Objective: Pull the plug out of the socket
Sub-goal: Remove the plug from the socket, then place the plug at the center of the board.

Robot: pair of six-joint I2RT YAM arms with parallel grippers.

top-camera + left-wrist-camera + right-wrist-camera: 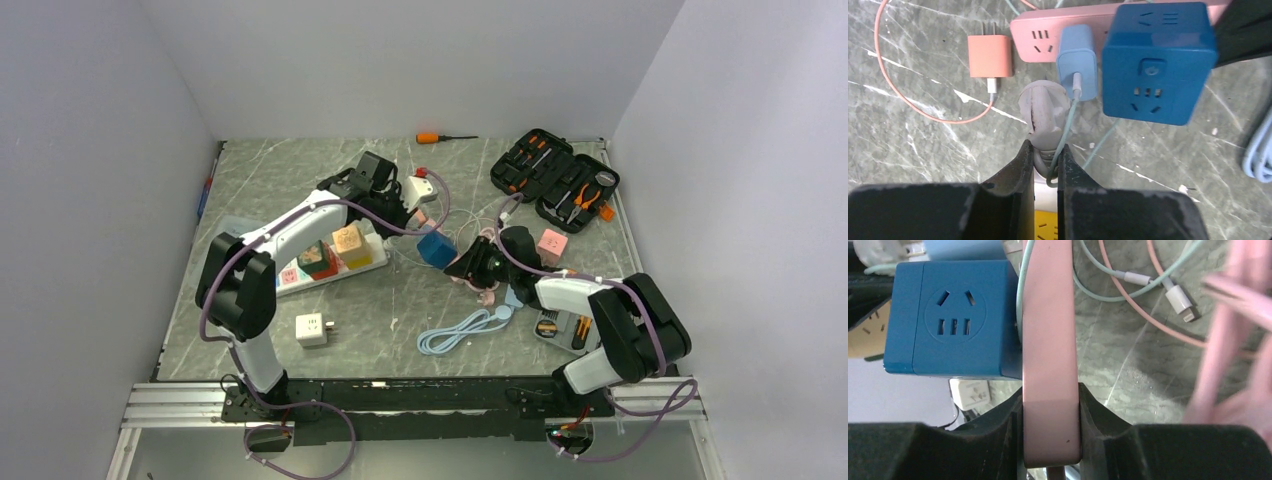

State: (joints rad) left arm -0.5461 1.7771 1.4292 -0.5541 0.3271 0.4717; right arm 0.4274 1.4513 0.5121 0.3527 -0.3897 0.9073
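My left gripper [1044, 147] is shut on the ribbed neck of a grey-white round plug [1044, 107], and a thin green cable is caught between the fingers too. The plug's head sits just short of the pink socket strip [1043, 27], below its five-hole outlet; its pins are hidden. A light-blue charger [1077, 62] and a blue cube adapter [1155, 62] stand in the strip. My right gripper [1050, 390] is shut on the end of the pink strip [1048, 340], with the blue cube [953, 320] to its left. From above, both grippers [415, 215] [470, 265] meet near the blue cube [436, 248].
An orange-pink charger [990, 56] lies loose left of the strip. A white power strip with cube adapters [335, 262] sits under the left arm, with a white adapter [312, 329] in front of it. A coiled blue cable [460, 330], pink cube [552, 244], open tool case [555, 180] and screwdriver [440, 137] lie around.
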